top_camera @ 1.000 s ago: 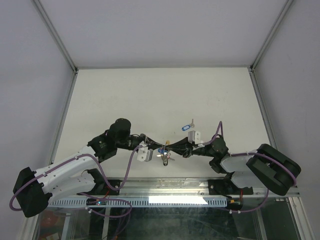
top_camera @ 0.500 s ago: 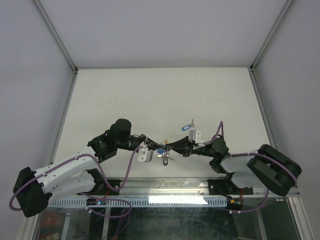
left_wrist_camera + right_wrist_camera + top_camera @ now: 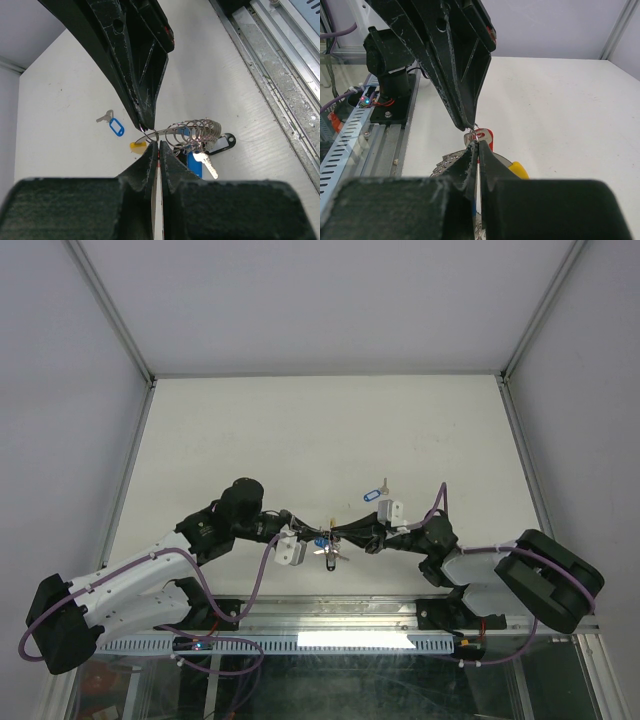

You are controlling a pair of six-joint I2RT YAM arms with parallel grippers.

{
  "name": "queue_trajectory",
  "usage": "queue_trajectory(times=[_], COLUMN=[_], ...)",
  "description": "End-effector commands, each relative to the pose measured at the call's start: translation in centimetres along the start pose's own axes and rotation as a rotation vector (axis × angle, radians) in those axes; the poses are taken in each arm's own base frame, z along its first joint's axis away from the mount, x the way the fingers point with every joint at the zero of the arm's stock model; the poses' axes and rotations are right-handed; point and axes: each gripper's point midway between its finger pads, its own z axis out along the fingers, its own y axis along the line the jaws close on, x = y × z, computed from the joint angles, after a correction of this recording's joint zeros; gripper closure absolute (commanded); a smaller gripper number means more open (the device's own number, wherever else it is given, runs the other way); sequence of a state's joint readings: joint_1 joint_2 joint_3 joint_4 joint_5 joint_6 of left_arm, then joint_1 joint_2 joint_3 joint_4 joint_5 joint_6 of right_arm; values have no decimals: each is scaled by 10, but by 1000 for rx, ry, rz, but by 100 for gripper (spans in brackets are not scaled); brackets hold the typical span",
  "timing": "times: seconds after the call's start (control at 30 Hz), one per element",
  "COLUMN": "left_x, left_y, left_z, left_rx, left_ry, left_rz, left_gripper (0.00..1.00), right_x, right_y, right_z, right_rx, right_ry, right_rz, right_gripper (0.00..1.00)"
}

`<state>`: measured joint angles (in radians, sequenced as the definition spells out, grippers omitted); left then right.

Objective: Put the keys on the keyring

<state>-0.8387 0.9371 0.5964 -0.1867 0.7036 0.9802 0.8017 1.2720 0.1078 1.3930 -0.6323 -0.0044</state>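
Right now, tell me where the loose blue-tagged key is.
In the top view the blue-tagged key lies alone on the table, just beyond the right gripper, apart from the keyring.

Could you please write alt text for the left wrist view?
The left gripper and right gripper, both shut, meet tip to tip pinching the keyring, with tagged keys bunched under its stretched coils. One blue-tagged key lies apart on the table.

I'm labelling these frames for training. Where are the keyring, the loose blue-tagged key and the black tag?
keyring (image 3: 197, 131), left wrist view, on its silvery coiled part.
loose blue-tagged key (image 3: 116, 127), left wrist view, on its blue tag.
black tag (image 3: 230, 141), left wrist view, on its black end.
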Motion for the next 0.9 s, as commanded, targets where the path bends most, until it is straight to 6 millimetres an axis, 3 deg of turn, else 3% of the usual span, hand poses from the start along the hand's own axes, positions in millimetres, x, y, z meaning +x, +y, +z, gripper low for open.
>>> queue_trajectory(times=[0.0,0.3,0.47,0.67,0.87], left_x=[-15,-11,-13,-26,-34], left_y=[8,10,15,32,57], left_z=[1,7,1,-9,-23], left_rx=[0,-2,-43,-186,-427], left_ry=[-37,-26,-16,-64,-167], left_rz=[35,-30,-37,-104,-328], left_gripper=[100,100,84,78,71], right_x=[-29,-31,-31,-31,-33], right_y=[-11,-11,-11,-11,-10], right_z=[2,0,-1,-2,-4], right_rx=[45,59,58,61,68], right_ry=[-96,-112,-112,-113,-125], right_rz=[-72,-69,-71,-75,-87], right_gripper=[100,100,100,100,100])
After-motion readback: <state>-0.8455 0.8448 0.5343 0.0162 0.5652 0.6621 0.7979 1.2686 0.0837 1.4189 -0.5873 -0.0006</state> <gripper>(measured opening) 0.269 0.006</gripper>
